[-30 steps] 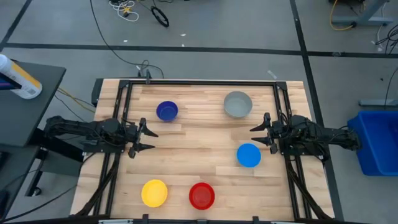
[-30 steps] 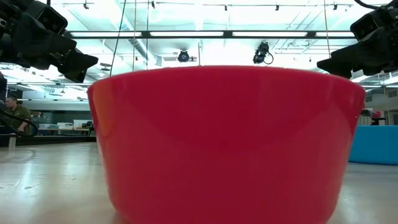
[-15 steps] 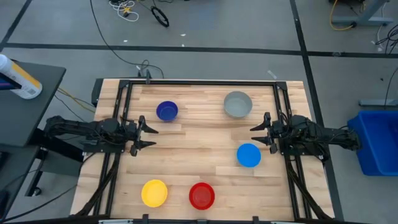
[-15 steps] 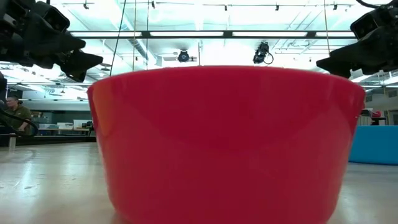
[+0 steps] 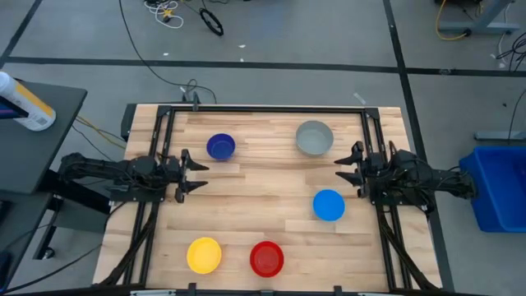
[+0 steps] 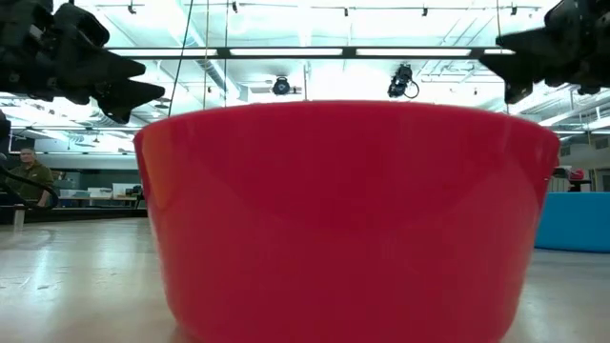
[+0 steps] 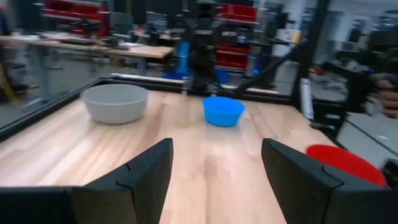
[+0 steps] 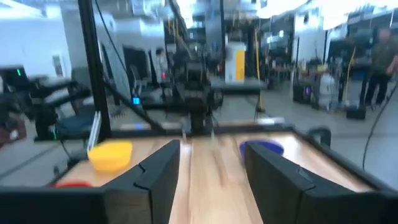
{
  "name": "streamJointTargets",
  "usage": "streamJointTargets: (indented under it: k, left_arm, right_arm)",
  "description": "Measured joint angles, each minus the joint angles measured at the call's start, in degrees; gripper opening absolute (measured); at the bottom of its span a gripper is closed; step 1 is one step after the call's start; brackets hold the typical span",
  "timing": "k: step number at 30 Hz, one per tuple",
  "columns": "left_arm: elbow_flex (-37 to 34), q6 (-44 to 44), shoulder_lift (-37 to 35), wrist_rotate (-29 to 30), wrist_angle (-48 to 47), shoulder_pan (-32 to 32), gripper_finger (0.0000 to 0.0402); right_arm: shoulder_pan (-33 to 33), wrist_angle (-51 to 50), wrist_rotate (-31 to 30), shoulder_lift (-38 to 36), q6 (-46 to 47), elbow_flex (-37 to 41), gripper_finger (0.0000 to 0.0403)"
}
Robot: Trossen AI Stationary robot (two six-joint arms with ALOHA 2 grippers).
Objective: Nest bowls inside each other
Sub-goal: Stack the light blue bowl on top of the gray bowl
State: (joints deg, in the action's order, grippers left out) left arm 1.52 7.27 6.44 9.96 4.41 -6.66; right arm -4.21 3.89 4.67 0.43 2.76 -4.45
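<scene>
Five bowls rest upright on their bases on the wooden table (image 5: 271, 177), all apart: dark blue (image 5: 220, 146) and grey (image 5: 314, 137) at the far side, light blue (image 5: 329, 205) at mid right, yellow (image 5: 204, 254) and red (image 5: 266, 257) at the near edge. My left gripper (image 5: 199, 176) hovers open at the table's left side, pointing level across the table. My right gripper (image 5: 340, 170) hovers open at the right side, facing it. Nothing lies between either pair of fingers. The red bowl (image 6: 348, 219) fills the low view.
A black metal frame (image 5: 164, 123) runs around the table's edges. The middle of the table between the two grippers is bare wood. A blue bin (image 5: 501, 185) stands on the floor to the right, and a dark side table (image 5: 37, 136) to the left.
My right gripper has tipped its fingers upward and sits higher in the low view. My left gripper has swung slightly toward the table's far edge. No bowl has moved.
</scene>
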Motion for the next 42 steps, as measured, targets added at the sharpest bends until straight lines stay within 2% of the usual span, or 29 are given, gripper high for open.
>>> streamJointTargets:
  k: [3, 9, 13, 16, 18, 21, 25, 29, 35, 42]
  left_arm:
    - [0.0, 0.2, 0.1, 2.8, -0.3, 0.0, 0.0255]
    - [0.0, -0.3, 0.3, 2.8, -1.1, 0.0, 0.0255]
    - [0.0, -0.7, 0.3, 2.9, -2.3, 0.0, 0.0255]
    - [0.0, -0.9, 0.3, 2.9, -3.5, 0.0, 0.0255]
    - [0.1, -0.9, 0.4, 2.8, -3.8, 0.0, 0.0255]
    - [0.1, -1.3, 0.7, 2.8, -3.9, 0.0, 0.0255]
    - [0.1, -2.0, 0.7, 2.8, -4.0, 0.0, 0.0255]
    - [0.1, -2.0, 0.7, 2.8, -4.1, 0.0, 0.0255]
    - [0.1, -2.0, 0.7, 2.9, -4.1, 0.0, 0.0255]
    - [0.1, -2.1, 0.7, 2.9, -4.3, 0.0, 0.0255]
  right_arm:
    - [0.0, 1.7, -1.6, 0.0, 1.5, 0.0, 0.0186]
    - [0.0, -1.3, -14.7, 0.0, 3.3, 0.0, 0.0182]
    - [0.0, -3.9, -16.3, 0.7, 11.3, 0.0, 0.0179]
    - [0.0, -6.1, -13.2, 3.3, 14.8, 0.0, 0.0179]
    - [0.0, -8.6, -7.6, 6.1, 19.4, 0.0, 0.0177]
    - [0.0, -11.7, -1.0, 12.2, 25.7, 0.0, 0.0175]
    - [0.0, -16.9, 4.9, 21.6, 28.8, -1.2, 0.0175]
    - [0.2, -21.6, 7.4, 30.6, 27.1, -6.2, 0.0175]
    - [0.2, -29.2, 7.6, 41.3, 22.7, -13.4, 0.0174]
    - [0.2, -30.7, 7.4, 50.3, 21.2, -14.5, 0.0174]
